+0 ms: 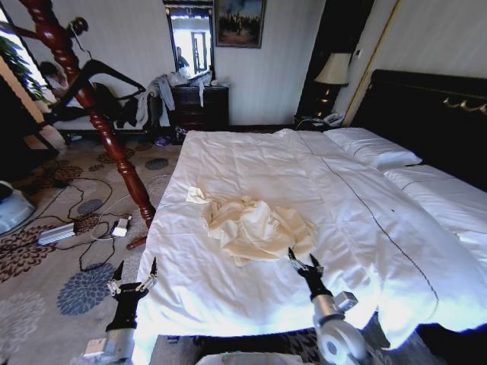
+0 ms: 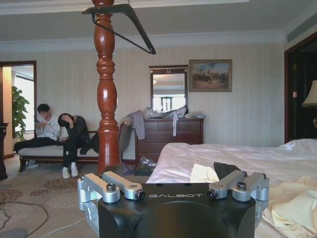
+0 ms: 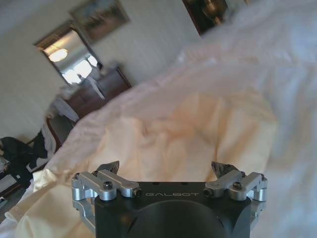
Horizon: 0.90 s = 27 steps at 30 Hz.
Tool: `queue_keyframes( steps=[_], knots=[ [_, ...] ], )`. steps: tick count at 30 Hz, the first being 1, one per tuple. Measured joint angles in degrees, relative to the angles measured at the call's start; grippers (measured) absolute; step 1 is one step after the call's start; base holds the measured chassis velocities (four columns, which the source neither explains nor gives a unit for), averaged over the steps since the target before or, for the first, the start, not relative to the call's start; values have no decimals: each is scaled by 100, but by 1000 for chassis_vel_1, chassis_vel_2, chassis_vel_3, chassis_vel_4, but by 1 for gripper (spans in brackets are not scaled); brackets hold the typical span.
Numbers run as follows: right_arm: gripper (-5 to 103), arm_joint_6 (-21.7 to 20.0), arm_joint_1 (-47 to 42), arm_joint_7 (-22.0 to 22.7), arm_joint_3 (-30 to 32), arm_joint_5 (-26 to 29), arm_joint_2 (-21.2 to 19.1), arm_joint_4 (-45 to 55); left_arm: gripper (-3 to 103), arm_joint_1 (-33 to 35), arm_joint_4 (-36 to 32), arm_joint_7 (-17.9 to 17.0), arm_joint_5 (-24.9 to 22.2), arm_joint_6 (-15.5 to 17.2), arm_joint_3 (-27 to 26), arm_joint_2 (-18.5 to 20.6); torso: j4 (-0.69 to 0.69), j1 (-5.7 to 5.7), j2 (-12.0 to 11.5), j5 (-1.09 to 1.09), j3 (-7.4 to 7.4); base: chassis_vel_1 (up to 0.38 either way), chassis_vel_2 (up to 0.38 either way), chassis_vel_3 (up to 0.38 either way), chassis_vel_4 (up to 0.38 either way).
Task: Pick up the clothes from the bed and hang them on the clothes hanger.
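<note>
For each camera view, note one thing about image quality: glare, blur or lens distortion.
Head view: the bed duvet glares white near its foot, and the red wooden post leans from wide-lens distortion. Left wrist view: sharp, evenly lit, with a bright doorway. Right wrist view: the mirror and wall are smeared with blur; the cream garment looks soft.

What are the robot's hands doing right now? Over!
Right gripper open, at the cream garment on the bed. Left gripper open, off the bed's near left corner. Clothes hanger empty on the wooden post. Nothing blocking.
</note>
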Motion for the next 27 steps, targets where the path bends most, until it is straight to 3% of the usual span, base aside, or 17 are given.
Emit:
queue_keyframes(
  steps=[8, 11, 13, 16, 22, 24, 25, 26, 27],
  knots=[
    [101, -220, 405, 344, -173, 630, 223, -438, 100, 34, -124, -57, 33, 59, -18, 37, 0, 0, 0, 0, 0, 0, 0, 0, 0],
    [88, -238, 512, 378, -238, 807, 432, -446, 100, 37, -83, -70, 37, 65, -41, 69, 0, 0, 0, 0, 0, 0, 0, 0, 0],
    [88, -244, 530, 379, -270, 821, 502, -423, 100, 37, -69, -74, 38, 65, -46, 79, 0, 0, 0, 0, 0, 0, 0, 0, 0],
    [71, -269, 579, 370, -355, 786, 651, -461, 100, 32, -42, -82, 38, 68, -51, 109, 0, 0, 0, -1, 0, 0, 0, 0, 0],
    [54, -295, 704, 360, -463, 719, 831, -725, 100, 30, -34, -86, 37, 75, -54, 152, 0, 0, 0, 1, 0, 0, 0, 0, 0],
    [44, -296, 748, 357, -489, 697, 924, -794, 100, 30, -14, -89, 33, 78, -58, 176, 0, 0, 0, 0, 0, 0, 0, 0, 0],
    [44, -296, 756, 357, -495, 691, 944, -804, 100, 30, -9, -89, 31, 79, -59, 181, 0, 0, 0, 0, 0, 0, 0, 0, 0],
    [33, -296, 766, 355, -507, 674, 983, -817, 100, 28, 3, -91, 22, 80, -65, 194, 0, 0, 0, 0, 0, 0, 0, 0, 0],
    [33, -296, 766, 355, -507, 674, 983, -817, 100, 28, 3, -91, 22, 80, -65, 194, 0, 0, 0, 0, 0, 0, 0, 0, 0]
  ],
)
